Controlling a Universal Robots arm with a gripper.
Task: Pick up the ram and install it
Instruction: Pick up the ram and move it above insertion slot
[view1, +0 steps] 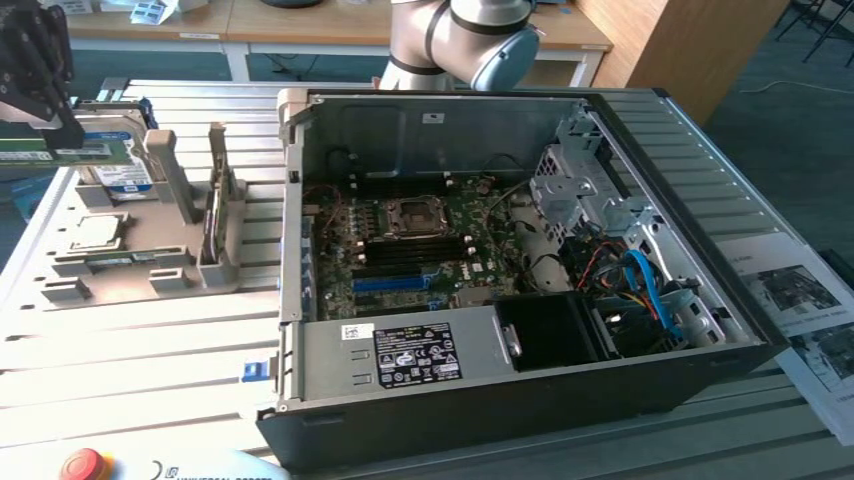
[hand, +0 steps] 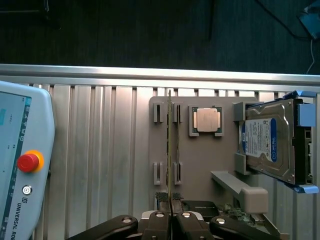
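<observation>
While the gripper (view1: 56, 125) hangs at the exterior view's far left, its fingers (hand: 159, 227) are pinched almost shut on the ram (hand: 170, 150). The ram is held lengthwise and seen edge-on from the wrist, raised over the slots of the grey holder (hand: 200, 165). On that holder the processor (hand: 206, 120) lies flat and the hard drive (hand: 267, 142) leans in its cradle, a pendant (hand: 25, 165) lies beside it, and the open case (view1: 534, 410) with its motherboard (view1: 414, 240) lies well apart, toward the exterior view's right.
</observation>
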